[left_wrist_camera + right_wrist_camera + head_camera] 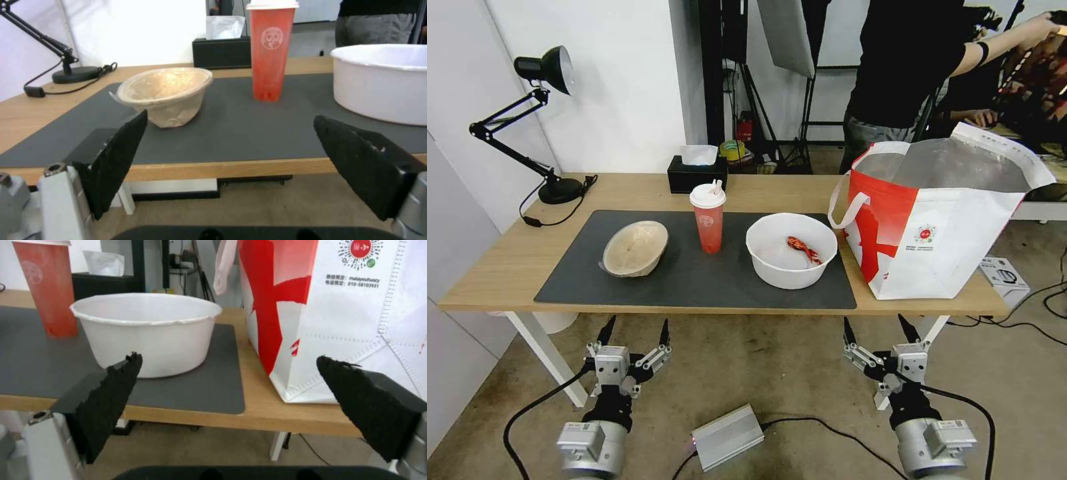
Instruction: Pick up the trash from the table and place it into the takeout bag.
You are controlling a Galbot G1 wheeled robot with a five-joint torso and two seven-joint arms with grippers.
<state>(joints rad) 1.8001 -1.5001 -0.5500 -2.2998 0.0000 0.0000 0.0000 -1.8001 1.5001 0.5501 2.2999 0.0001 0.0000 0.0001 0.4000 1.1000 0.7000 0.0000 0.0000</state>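
Note:
On the dark grey mat (694, 280) of the light-wood table (507, 267) stand a tilted beige pulp bowl (635, 248) (166, 93), a red drink cup (708, 217) (271, 50) (46, 290) with a white lid, and a large white bowl (791, 250) (382, 83) (149, 330) holding a red crumpled wrapper (804, 249). The white and red takeout bag (940, 220) (338, 313) stands open at the table's right end. My left gripper (635, 329) (229, 131) and right gripper (879, 328) (229, 373) are held open in front of the table's front edge, both empty.
A black tissue box (696, 172) and a black desk lamp (540, 120) stand at the back of the table. A silver box (727, 437) with cables lies on the floor between the arms. A person stands behind the bag.

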